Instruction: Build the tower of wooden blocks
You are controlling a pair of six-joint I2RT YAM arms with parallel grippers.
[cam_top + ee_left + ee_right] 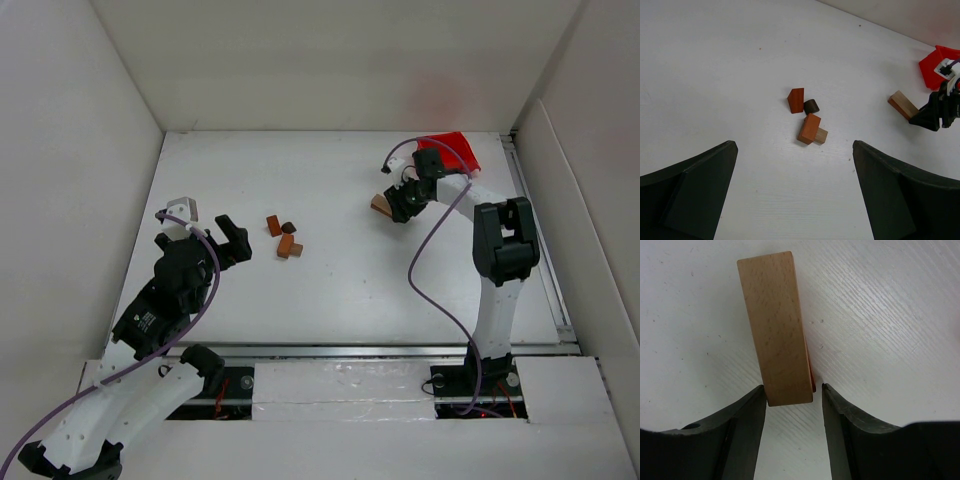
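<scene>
Where walls [80, 150] box the white table [350, 290], left fingers [695, 190] gape, right fingers [740, 440] straddle block [777, 325].

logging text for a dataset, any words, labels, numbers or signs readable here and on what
Nothing can be read.
Left arm: a small white mark on its black casing, too small to read.
Blocks, bin, table: no print visible.
</scene>
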